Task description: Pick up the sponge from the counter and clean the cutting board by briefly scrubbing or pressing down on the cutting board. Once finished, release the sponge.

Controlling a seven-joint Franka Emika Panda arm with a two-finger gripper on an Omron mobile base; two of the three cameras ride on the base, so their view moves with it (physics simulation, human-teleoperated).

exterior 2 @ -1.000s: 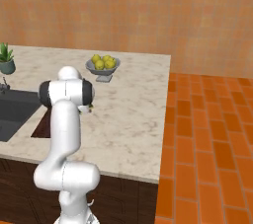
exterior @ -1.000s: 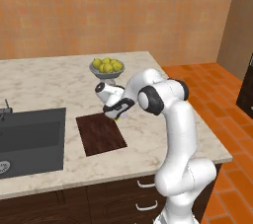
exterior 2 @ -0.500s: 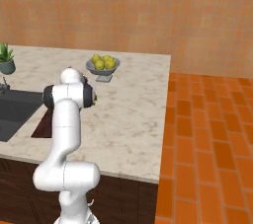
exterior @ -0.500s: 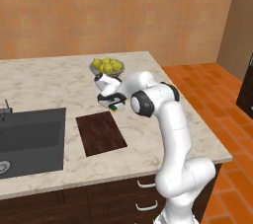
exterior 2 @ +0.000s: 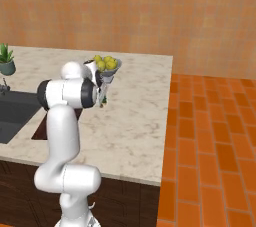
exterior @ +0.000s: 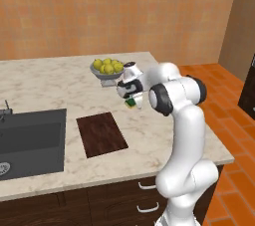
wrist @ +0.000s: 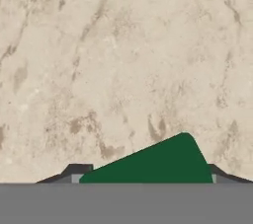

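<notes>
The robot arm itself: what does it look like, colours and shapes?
The arm is glossy white, built of thick rounded tube sections, with dark grey round caps at the joints. It rises from a bulging white base. The hand is a small white block with dark trim and two short dark fingers. No loose cables or markings are visible.

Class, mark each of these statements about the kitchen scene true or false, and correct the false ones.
1. The gripper holds the sponge. True.
2. The sponge rests on the cutting board. False: it is held up beside the board, over the counter.
3. The bowl of lemons stands in the sink. False: it stands on the counter.
4. A potted plant stands on the counter. True.
</notes>
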